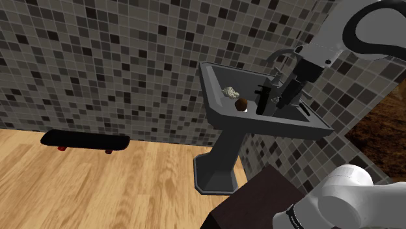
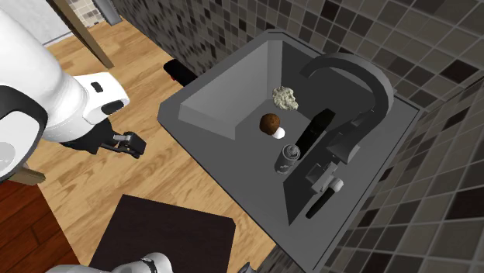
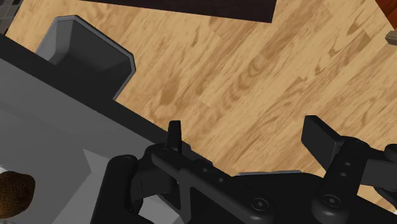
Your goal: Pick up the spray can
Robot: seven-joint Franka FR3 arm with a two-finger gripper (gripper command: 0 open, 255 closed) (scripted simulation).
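The end effector [image 3: 245, 130] is held wide open and empty over wooden floor [image 3: 254, 63], just outside the sink's rim [image 2: 209, 151]. The spray can [image 2: 288, 157], seemingly dark with a silver cap, is stood in the basin well beyond it. The approach is in hand: the rim must be crossed and the fingers set around the can.

Shoulder view looks from beside the stand [image 1: 254, 198], some way off, toward the sink [image 1: 218, 97]; the second looks steeply down into it from near; the wrist view sits close over its rim and floor [image 3: 254, 70]
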